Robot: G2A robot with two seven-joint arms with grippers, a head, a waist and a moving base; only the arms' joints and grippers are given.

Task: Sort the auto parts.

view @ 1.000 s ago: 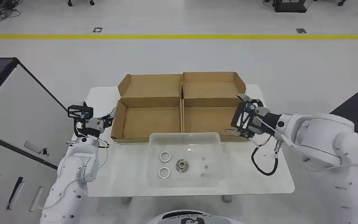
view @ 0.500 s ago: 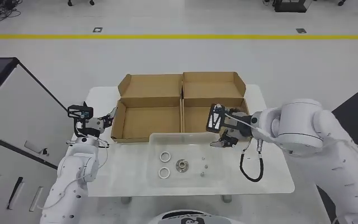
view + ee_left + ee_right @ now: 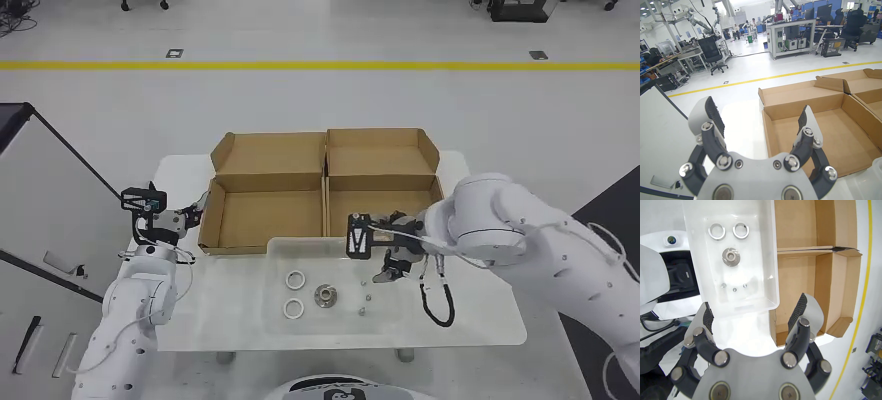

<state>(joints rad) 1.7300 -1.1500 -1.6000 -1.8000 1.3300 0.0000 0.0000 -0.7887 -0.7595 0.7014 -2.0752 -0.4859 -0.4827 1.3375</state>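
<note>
Starting at the left edge of the worktop point(image 3: 480, 310), the left tool point(image 3: 759, 109) hangs with its fingers spread and nothing between them, just beside the outer wall of the left cardboard box point(image 3: 265, 220). It has not shifted over the last second. That box looks bare inside.

In front of the two boxes sits the clear plastic tray point(image 3: 325, 242), and every part is in it. Two metal rings point(image 3: 716, 231) lie side by side at its left end, with a flanged hub point(image 3: 731, 256) near the middle. Three small fasteners point(image 3: 734, 289) lie apart from one another towards the right end.

The right tool point(image 3: 755, 306) is what has moved. A second ago it hung over the outer edge of the right cardboard box point(image 3: 375, 205). Since then it has swung inwards and now hovers at the tray's right end, fingers spread and empty, with the small fasteners the nearest parts. The right box looks bare too.

This reads as the approach to a pick, with the sorting hardly begun. The next move probably calls for a careful descent, since the fasteners are tiny and lie flat on slick plastic.
</note>
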